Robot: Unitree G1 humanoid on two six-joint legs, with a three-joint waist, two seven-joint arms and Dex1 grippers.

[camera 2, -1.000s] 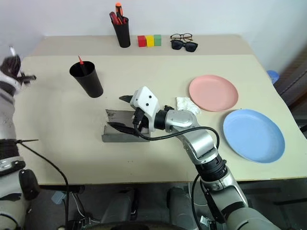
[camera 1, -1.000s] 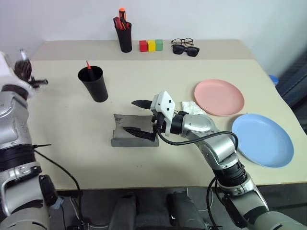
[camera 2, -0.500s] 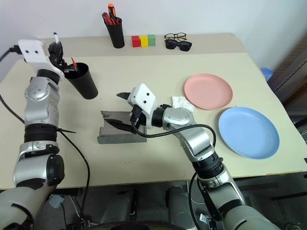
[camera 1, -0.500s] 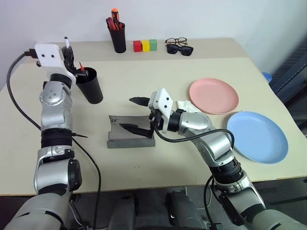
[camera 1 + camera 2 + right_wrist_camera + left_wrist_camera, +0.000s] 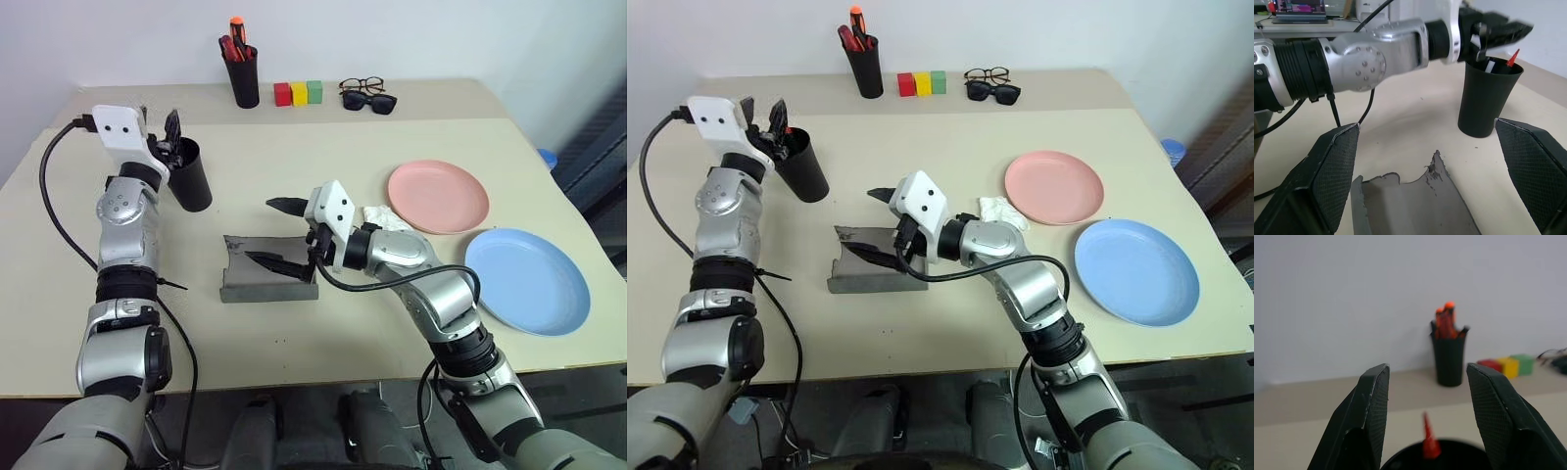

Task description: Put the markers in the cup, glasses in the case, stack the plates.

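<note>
Right pincer [image 5: 265, 233]: jaws wide, holding nothing. One finger is over the open case [image 5: 265, 284] and one is low at its trough. Judgement: it is parked there to steady the case, or to be ready for the glasses. The case lies open on the near middle of the counter [image 5: 323, 343] with nothing in it.

Blue plate [image 5: 529, 282] and pink plate [image 5: 438, 196] lie side by side on the right, close but not overlapping, so they are not yet stacked. A crumpled white tissue [image 5: 387, 217] sits between the pink plate and the right arm.

Left pincer [image 5: 1427, 369]: fingers parted with a bare gap between them, poised just above the mouth of the cup [image 5: 191, 181]. The red marker [image 5: 1427, 440] stands in the cup, tip up. The white marker [image 5: 1489, 64] shows at the rim directly under the pincer. Judgement: it has been let go into the cup, so the marker step looks done.

Far edge of the counter: pen holder [image 5: 245, 78], three coloured blocks [image 5: 298, 92], and the glasses [image 5: 364, 85] just behind the sunglasses [image 5: 370, 100]. The glasses are well apart from the case and are likely the next pick. Risk: the sunglasses touch or nearly touch them and could be dragged along.
</note>
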